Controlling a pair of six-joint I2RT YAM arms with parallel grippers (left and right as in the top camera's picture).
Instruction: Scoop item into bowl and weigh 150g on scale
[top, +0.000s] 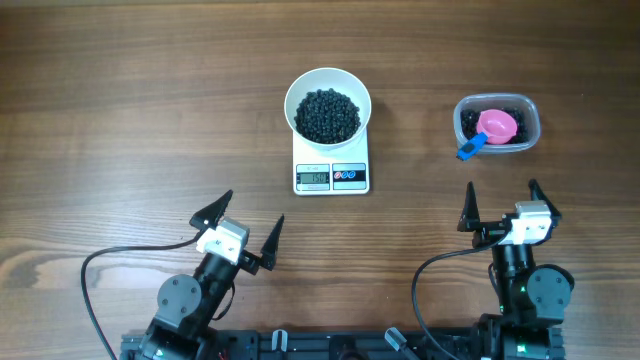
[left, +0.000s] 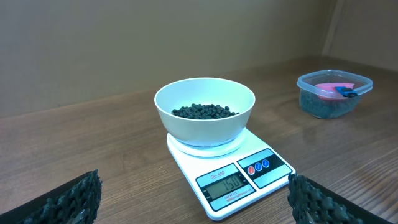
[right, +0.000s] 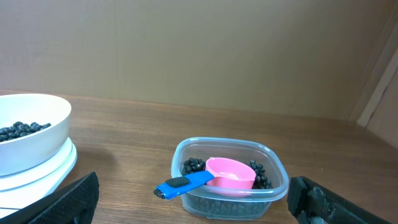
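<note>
1. The left claw (top: 255, 205) hangs high over the wooden worktop (top: 120, 90), its two dark fingers spread wide with nothing between them.
2. The right claw (top: 501, 184) is likewise spread wide and carries nothing.
3. The beans (top: 328, 115) are tiny, round and black, and form a grainy heap in the middle of the bowl (top: 294, 95), with a band of white inner wall bare all around.
4. The bowl is round and plain white and stands upright on the scale (top: 331, 160), about as wide as the scale itself.
5. Bowl and scale sit ahead of the left claw and off to its right. From the right claw they lie ahead and well to the left.
6. The scale is white and oblong. Its grey display (left: 225, 185) faces the claws and appears to read 150, with three small buttons (left: 259, 166) beside it, one red and two blue.
7. Straight ahead of the right claw, apart from its fingertips, stands a clear plastic tub (top: 462, 115) with more black beans in it.
8. A pink scoop (right: 231, 172) lies in the tub on those beans, and its blue handle (right: 183, 183) sticks out over the near left rim.
</note>
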